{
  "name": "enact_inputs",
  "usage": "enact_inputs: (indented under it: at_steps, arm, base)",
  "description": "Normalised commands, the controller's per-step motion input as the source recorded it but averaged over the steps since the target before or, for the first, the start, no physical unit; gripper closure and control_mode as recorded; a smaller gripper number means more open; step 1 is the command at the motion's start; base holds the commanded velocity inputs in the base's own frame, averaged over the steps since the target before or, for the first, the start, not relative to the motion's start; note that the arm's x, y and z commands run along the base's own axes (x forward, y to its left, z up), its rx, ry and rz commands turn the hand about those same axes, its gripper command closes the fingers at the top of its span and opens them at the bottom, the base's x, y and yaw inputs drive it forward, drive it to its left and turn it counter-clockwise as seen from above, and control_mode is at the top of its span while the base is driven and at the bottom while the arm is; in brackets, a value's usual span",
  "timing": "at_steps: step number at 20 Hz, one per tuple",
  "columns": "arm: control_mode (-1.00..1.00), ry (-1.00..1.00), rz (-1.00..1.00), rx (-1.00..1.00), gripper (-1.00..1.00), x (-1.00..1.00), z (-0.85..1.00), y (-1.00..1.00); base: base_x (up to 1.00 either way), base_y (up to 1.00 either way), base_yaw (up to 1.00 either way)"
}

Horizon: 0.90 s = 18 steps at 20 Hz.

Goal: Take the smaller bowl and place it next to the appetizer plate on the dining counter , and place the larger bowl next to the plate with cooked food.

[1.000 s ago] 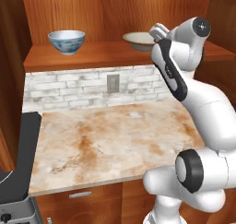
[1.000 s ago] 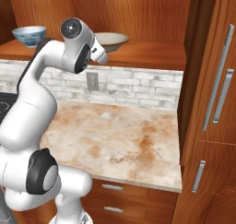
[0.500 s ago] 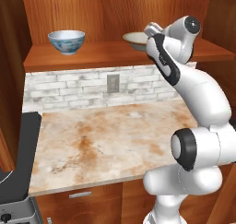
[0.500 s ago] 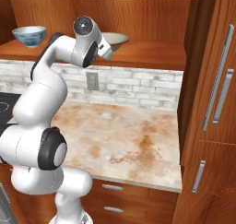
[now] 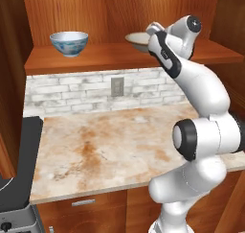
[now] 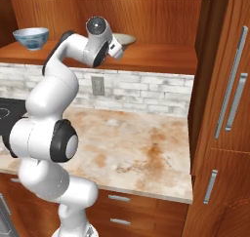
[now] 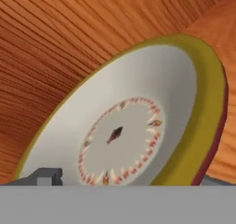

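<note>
Olive-rimmed larger bowl [image 7: 138,126] | hand [image 5: 152,29] spread, straddling rim | wood shelf [image 5: 115,54]

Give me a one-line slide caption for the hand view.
Open end effector closing in on the wide cream bowl with the olive-gold rim, sitting on the wooden shelf.

Arm [image 5: 201,131] is glossy white, built from fat rounded link shells with bulbous elbows; dark grey/black bands and round black end caps sit at the joints, one big black disc on the lower joint and a smaller cap with a pale centre dot at the wrist. A long black strip runs along the forearm link. Hand [image 5: 154,29] is a small white block, and its finger tips [image 7: 44,177] are dark grey and squared-off.
</note>
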Motion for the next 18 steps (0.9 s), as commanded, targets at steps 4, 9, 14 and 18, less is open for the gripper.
enact_inputs:
  at_steps: [4, 9, 14, 18]
  arm:
    - [-1.00, 0.00, 0.01, 0.00, 1.00, 0.28, -0.05, 0.00]
    - [-1.00, 0.00, 0.00, 0.00, 1.00, -0.29, -0.14, 0.06]
    - [-1.00, -0.02, 0.04, -0.01, 1.00, -0.84, -0.24, 0.39]
    - [-1.00, -0.03, 0.00, 0.00, 1.00, -0.96, 0.17, 0.11]
  base:
    - [0.00, 0.00, 0.00]
    - [0.00, 0.00, 0.00]
    - [0.00, 0.00, 0.00]
    - [0.00, 0.00, 0.00]
